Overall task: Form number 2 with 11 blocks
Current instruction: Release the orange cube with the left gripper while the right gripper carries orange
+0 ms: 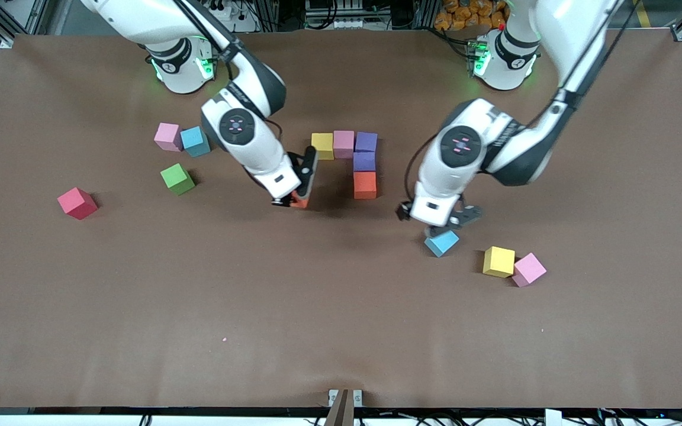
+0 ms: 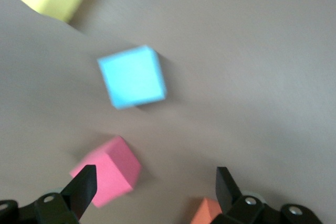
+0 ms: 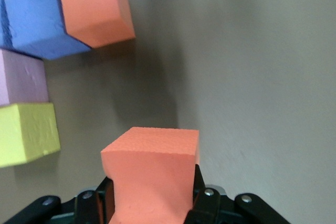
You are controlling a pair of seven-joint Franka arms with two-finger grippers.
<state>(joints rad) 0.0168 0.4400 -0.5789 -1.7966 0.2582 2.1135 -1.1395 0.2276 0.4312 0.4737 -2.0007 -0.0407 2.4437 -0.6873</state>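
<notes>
A partial number 2 lies mid-table: a yellow block, a pink block and a purple block in a row, then a second purple block and an orange block running nearer the camera. My right gripper is shut on another orange block, well above the table beside the placed orange block, toward the right arm's end. My left gripper is open and empty high over the table, a tilted blue block well below and not between its fingers.
A yellow block and a pink block touch each other near the blue one. Toward the right arm's end lie a pink block, a blue block, a green block and a red block.
</notes>
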